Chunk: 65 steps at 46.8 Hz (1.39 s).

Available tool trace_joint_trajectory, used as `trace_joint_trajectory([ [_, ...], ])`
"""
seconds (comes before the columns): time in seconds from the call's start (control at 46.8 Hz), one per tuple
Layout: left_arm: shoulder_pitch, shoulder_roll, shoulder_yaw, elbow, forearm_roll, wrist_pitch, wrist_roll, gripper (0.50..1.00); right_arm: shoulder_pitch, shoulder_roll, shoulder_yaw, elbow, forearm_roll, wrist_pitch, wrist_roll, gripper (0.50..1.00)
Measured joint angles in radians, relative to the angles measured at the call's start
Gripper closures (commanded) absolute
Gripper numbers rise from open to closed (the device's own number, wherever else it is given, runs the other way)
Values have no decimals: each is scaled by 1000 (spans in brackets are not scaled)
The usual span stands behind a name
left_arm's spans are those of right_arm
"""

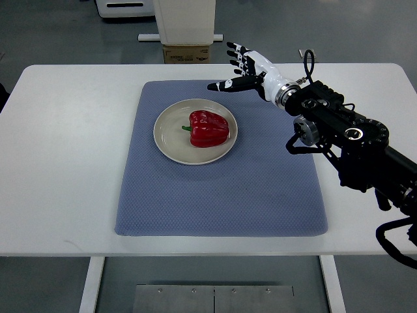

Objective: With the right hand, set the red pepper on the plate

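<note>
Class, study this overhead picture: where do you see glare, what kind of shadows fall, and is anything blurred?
Top view: small glints on the red pepper, which lies on the plate; soft, faint shadows on the blue mat, suggesting diffuse overhead light; the white table looks bright but not washed out; the right hand, open beyond the plate, is sharp, with no motion blur.

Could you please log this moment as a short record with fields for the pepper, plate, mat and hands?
pepper: red pepper lying on the plate, stem toward the picture's left
plate: beige round plate on the far-left part of the mat
mat: blue-grey mat spread on the white table
right hand: right hand open, fingers spread, above the mat's far edge, beyond the plate, holding nothing
left hand: not in view
task state: pepper appears placed
</note>
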<state>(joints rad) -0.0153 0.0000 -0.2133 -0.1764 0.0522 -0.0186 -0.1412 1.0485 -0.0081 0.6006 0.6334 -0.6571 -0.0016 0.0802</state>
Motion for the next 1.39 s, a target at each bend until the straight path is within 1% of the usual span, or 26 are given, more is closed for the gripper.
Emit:
trace_joint_trajectory([
  [0.171, 0, 0, 0, 0, 0, 0, 0, 500, -46, -15, 117, 1, 0, -7, 0, 500],
  [0.214, 0, 0, 0, 0, 0, 0, 0, 500, -55, -13, 154, 2, 0, -31, 1, 500],
  [0.299, 0, 0, 0, 0, 0, 0, 0, 500, -75, 0, 227, 5, 1, -115, 5, 500],
  [0.385, 0, 0, 0, 0, 0, 0, 0, 500, -94, 8, 291, 16, 4, -147, 9, 500],
  [0.577, 0, 0, 0, 0, 0, 0, 0, 500, -141, 8, 348, 48, 5, -150, 9, 500],
  [0.791, 0, 0, 0, 0, 0, 0, 0, 500, -206, 8, 370, 112, 5, -150, 9, 500],
  [1.176, 0, 0, 0, 0, 0, 0, 0, 500, -264, 1, 449, 143, 6, -149, 9, 500],
  [1.39, 0, 0, 0, 0, 0, 0, 0, 500, -297, 8, 538, 160, 8, -140, 7, 500],
])
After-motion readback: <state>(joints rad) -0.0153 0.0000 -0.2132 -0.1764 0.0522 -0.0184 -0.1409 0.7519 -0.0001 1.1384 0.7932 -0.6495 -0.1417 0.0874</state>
